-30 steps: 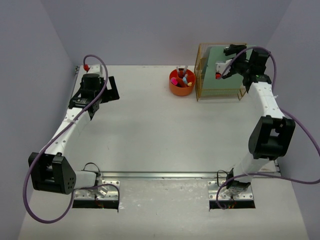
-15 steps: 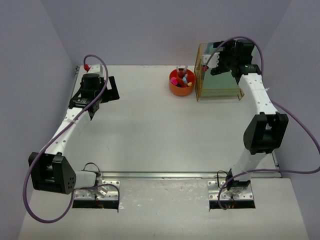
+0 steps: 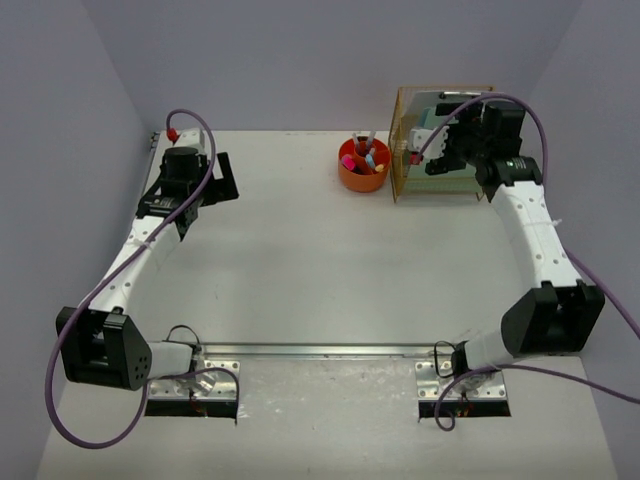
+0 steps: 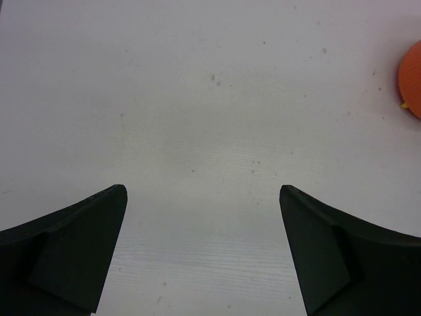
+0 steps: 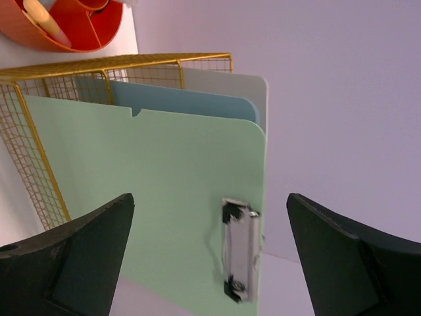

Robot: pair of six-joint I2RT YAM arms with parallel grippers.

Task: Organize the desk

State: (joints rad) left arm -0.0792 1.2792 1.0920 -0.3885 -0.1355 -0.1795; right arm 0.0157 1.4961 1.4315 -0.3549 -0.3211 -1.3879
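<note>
The white desk (image 3: 320, 260) fills the top view. A gold wire rack (image 3: 408, 150) stands at the back right and holds a green clipboard (image 5: 164, 210) with a metal clip (image 5: 240, 250), a blue folder (image 5: 191, 102) and a white one behind it. My right gripper (image 3: 440, 150) is open and empty just in front of the rack, facing the clipboard; in its wrist view (image 5: 210, 204) the jaws stand wide apart. My left gripper (image 3: 215, 180) is open and empty over bare desk at the back left; it also shows in the left wrist view (image 4: 202, 194).
An orange bowl (image 3: 362, 166) with pens and small coloured items stands left of the rack; its edge shows in the left wrist view (image 4: 411, 79) and in the right wrist view (image 5: 72, 23). Lavender walls close three sides. A metal rail (image 3: 320, 350) runs along the front.
My right arm has swung from behind and above the rack to its front side, facing the clipboard. The left arm has not moved.
</note>
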